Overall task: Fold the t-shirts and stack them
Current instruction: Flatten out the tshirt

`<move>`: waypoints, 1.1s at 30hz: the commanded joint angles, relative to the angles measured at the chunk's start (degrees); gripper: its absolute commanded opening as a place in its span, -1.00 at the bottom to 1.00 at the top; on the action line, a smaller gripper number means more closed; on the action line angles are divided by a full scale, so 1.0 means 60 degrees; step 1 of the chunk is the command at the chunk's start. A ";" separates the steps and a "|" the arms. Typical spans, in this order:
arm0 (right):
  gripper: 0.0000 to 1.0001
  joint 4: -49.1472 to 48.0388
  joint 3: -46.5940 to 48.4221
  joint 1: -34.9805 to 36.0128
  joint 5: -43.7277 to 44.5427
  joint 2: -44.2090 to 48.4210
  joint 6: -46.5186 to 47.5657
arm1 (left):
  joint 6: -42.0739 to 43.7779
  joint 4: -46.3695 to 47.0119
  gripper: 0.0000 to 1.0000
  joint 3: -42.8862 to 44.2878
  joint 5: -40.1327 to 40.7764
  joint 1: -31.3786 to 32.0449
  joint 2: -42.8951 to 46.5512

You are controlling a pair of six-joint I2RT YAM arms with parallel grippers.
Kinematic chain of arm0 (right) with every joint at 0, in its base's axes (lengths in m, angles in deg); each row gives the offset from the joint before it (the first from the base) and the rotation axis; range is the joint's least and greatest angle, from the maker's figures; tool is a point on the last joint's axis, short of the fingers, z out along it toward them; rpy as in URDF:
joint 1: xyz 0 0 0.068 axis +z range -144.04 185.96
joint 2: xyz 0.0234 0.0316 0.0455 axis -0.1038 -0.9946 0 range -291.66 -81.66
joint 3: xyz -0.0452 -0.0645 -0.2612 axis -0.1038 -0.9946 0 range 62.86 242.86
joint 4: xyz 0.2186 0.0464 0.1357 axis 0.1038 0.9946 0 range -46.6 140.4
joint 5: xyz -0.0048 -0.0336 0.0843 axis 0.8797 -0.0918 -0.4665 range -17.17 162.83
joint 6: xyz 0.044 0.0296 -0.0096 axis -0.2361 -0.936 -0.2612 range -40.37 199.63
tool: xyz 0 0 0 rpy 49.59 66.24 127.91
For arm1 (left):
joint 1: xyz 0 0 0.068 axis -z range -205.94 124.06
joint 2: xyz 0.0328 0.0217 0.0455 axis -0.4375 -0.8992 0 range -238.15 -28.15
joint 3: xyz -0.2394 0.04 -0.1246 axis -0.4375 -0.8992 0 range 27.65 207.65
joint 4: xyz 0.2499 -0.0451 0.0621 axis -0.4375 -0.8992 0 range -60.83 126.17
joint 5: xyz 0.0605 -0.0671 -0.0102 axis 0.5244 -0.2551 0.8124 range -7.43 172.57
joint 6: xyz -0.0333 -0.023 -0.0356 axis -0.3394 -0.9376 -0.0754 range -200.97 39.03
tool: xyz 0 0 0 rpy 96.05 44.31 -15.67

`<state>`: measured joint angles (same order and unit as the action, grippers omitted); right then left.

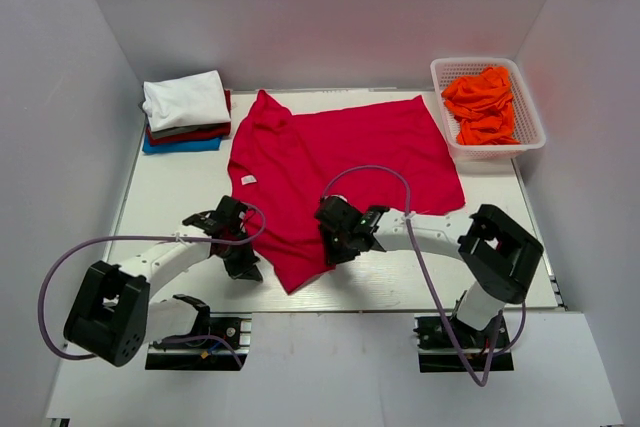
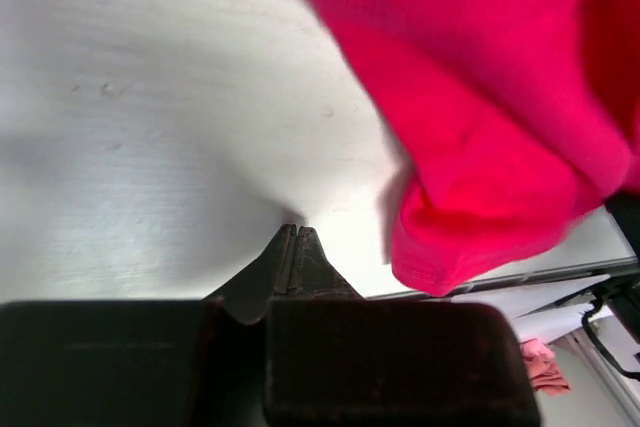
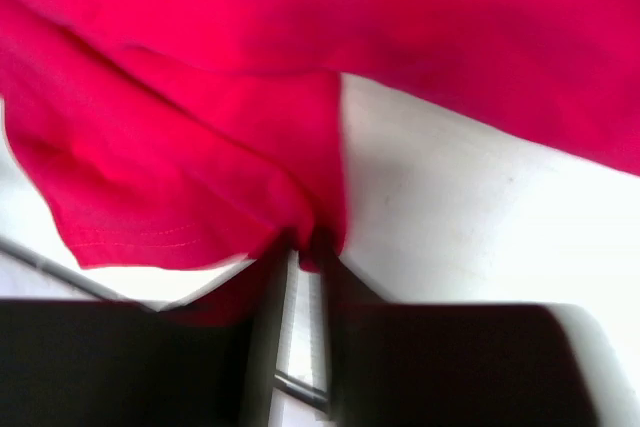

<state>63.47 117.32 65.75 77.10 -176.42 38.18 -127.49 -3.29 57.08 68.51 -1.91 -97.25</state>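
Across the middle of the table [image 1: 160, 197] the red t-shirt [image 1: 350, 147] lies spread, collar leftward. The right gripper [image 3: 305, 243] is opening at its near edge; the left gripper [image 2: 296, 242], fingers pressed together, holds nothing, cloth just to its right

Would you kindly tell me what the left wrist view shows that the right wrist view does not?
Only the left wrist view shows the left claw shut on nothing, its tips meeting over the table, with the crimson t-shirt lying apart to one side. Only the right wrist view shows the right claw opening at a gathered fold of that shirt. Both show crimson fabric over the pale tabletop.
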 commanded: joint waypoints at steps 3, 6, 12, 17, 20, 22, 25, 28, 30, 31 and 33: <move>-0.02 0.0082 -0.0301 0.0274 -0.0987 0.0837 0.1531 | 0.0371 -0.1053 -1.00 0.0632 0.0454 0.0082 0.0486; 0.81 -0.0049 -0.0346 0.0391 -0.1487 0.1188 0.1796 | 0.0371 -0.1346 -1.00 0.0968 0.0367 0.0082 0.0750; 0.81 0.0562 -0.0273 0.0216 0.0148 0.2752 0.1051 | 0.0371 -0.0997 -0.51 0.1890 0.0192 0.0360 0.0708; 0.81 0.0711 -0.0755 -0.0646 0.1909 0.3955 0.0581 | 0.0019 0.0701 -0.37 0.2550 -0.0498 0.1149 -0.0770; 0.81 0.0858 -0.0858 -0.1072 0.2539 0.4192 0.0536 | -0.0186 0.1011 -0.40 0.2829 -0.0600 0.1896 -0.1518; 0.81 0.0873 -0.0786 -0.1745 0.2613 0.4003 0.0711 | -0.0273 0.1011 -0.43 0.2946 -0.0498 0.2349 -0.2015; 0.81 0.0800 -0.0406 -0.2477 0.2277 0.3434 0.0961 | -0.0361 0.1011 -0.45 0.2510 -0.0498 0.2659 -0.2193; 0.81 0.0611 -0.0112 -0.3238 0.1823 0.2759 0.1034 | -0.0449 0.0792 -0.45 0.1850 -0.0206 0.2748 -0.2093; 0.81 0.0288 0.0020 -0.3460 0.1473 0.2407 0.1209 | -0.0668 0.0426 -0.47 0.1324 0.0072 0.2748 -0.1960; 0.81 0.0185 0.0064 -0.3780 0.1383 0.2260 0.1239 | -0.0669 0.0309 -0.47 0.1161 0.0219 0.2748 -0.1829; 0.81 0.0213 0.0225 -0.3944 0.1120 0.1835 0.1327 | -0.0873 -0.0391 -0.53 0.0926 0.0817 0.2646 -0.1828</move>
<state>66.79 115.51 43.78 86.21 -163.77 44.69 -131.29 0.12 65.10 67.02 14.18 -110.02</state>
